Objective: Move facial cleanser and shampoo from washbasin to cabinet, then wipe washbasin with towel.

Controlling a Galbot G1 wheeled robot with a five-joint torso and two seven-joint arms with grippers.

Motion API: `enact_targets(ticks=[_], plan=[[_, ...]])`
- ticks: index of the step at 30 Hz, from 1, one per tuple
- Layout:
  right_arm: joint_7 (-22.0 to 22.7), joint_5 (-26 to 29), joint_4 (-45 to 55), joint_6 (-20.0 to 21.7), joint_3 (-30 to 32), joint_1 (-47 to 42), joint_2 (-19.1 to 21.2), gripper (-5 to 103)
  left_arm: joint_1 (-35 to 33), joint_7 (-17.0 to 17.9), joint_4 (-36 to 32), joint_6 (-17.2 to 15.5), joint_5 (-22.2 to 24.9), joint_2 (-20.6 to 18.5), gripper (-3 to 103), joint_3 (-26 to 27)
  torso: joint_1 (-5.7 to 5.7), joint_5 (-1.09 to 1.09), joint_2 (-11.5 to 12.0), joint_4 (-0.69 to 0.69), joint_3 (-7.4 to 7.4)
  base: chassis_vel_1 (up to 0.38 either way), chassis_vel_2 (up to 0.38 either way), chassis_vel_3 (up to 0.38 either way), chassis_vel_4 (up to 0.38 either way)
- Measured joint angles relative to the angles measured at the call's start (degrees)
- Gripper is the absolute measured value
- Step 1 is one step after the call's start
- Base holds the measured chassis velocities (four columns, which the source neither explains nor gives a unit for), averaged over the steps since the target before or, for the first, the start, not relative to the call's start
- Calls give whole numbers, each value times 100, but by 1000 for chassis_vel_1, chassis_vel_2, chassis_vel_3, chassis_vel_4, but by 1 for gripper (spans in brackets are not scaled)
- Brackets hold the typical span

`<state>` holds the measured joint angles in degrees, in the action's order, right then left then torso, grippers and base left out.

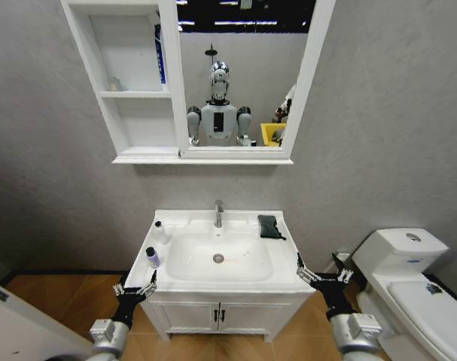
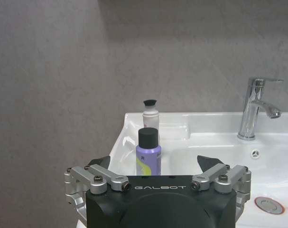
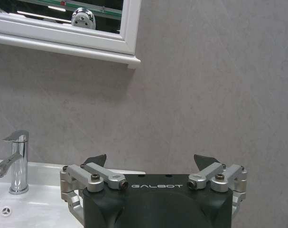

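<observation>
Purple black-capped plastic bottle [image 2: 148, 153] upright, straight ahead between spread fingers of left gripper [image 2: 153, 164]; right gripper [image 3: 149, 161] spread, empty, farther.

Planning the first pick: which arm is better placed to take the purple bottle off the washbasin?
Left, likely. The left gripper is open at the washbasin's front left corner, with the purple bottle just ahead of it. The right gripper is at the front right corner.

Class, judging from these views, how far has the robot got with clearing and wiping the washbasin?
Nothing looks done. The purple bottle and white bottle stand on the washbasin; the towel lies folded beside the faucet. Left hand and right hand hang open, holding nothing. Moving both bottles to the cabinet and wiping remain.
</observation>
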<state>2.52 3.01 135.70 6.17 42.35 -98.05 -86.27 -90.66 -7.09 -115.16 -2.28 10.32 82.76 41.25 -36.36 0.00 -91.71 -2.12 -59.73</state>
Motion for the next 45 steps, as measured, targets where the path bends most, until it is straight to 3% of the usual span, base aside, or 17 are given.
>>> enact_targets(ticks=[10,18,34,45], plan=[[37,154,-12,-50,91,54,-3,100,637,86,426,-541,-58,-114,100,-70,0,-1,0,1,0,0,0,0,0],[37,311,-117,-89,259,162,41,100,927,45,608,-726,127,-309,100,-123,0,0,0,1,0,0,0,0,0],[22,450,-174,-141,385,243,91,100,1428,137,884,-946,132,-293,100,-435,0,0,0,1,0,0,0,0,0],[24,479,-120,-127,487,221,62,100,2020,298,1595,-906,27,-237,100,-603,-1,0,0,1,0,0,0,0,0]])
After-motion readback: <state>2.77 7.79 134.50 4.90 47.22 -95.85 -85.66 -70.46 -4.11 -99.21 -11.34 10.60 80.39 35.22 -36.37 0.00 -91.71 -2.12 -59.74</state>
